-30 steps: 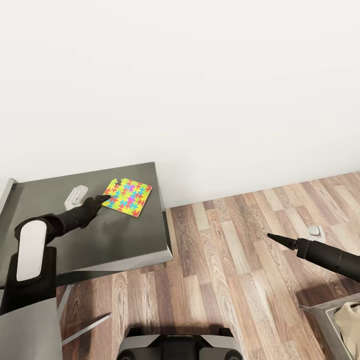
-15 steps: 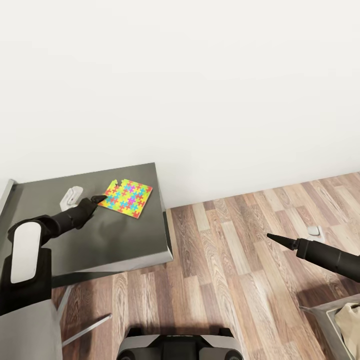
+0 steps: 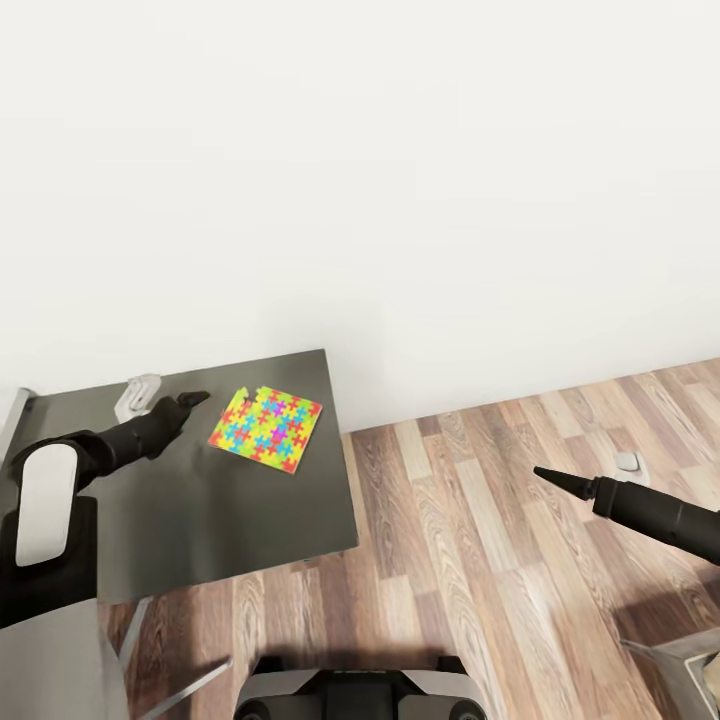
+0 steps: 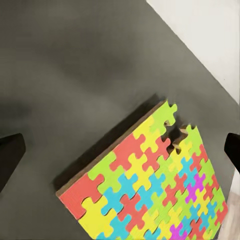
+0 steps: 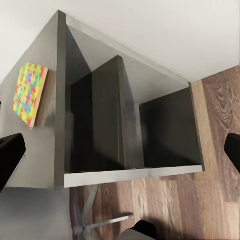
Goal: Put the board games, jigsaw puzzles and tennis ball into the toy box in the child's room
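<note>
One jigsaw puzzle (image 3: 266, 430), a bright square with a notch in one edge, lies flat near the right end of the dark table (image 3: 200, 520). My left gripper (image 3: 198, 398) hovers open just left of the puzzle's far corner, apart from it. In the left wrist view the puzzle (image 4: 150, 185) lies between and beyond the spread fingertips (image 4: 10, 157). My right gripper (image 3: 545, 474) hangs open over the wood floor, holding nothing. The right wrist view takes in the puzzle (image 5: 30, 92) on the table (image 5: 60, 65) from the side. The toy box, the bed and the other toys are out of view.
A small white part of my left arm shows behind my left gripper. The table's end has open dark compartments (image 5: 165, 130). Thin metal legs (image 3: 185, 672) stand under the table's near edge. A small grey part of my right arm shows against the floor (image 3: 470, 560); white wall behind.
The whole view has shifted, so the table now sits lower and further right. My left gripper, which touched the puzzle's left corner, now stands off it. The right arm has held still.
</note>
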Controlling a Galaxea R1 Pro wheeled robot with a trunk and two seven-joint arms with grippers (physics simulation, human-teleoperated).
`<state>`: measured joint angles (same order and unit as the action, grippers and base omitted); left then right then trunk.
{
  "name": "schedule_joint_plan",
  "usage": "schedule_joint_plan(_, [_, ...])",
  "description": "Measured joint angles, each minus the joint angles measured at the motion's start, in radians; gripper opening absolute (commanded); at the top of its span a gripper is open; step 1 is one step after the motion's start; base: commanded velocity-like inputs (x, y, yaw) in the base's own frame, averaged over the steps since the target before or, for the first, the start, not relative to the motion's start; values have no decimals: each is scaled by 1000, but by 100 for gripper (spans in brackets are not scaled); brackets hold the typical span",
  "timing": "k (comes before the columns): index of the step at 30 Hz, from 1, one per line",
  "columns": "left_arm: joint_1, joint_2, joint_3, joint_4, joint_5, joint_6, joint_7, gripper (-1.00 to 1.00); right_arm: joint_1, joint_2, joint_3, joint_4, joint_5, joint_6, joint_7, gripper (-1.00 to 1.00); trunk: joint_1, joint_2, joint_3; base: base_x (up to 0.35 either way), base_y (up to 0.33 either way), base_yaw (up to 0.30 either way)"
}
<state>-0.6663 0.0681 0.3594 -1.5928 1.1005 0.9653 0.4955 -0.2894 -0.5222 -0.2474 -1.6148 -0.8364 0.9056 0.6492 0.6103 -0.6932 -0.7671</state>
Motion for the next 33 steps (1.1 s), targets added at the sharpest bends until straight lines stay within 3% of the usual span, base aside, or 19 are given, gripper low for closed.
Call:
schedule_joint_plan(11, [1, 6, 2, 4, -1, -1, -2, 100, 0, -2, 0, 0, 0, 0, 0, 100, 0, 0, 0, 150, 109, 0])
schedule_joint_plan(33, [4, 4, -8, 14, -10, -6, 1, 100, 0, -2, 0, 0, 0, 0, 0, 100, 0, 0, 0, 19, 14, 0])
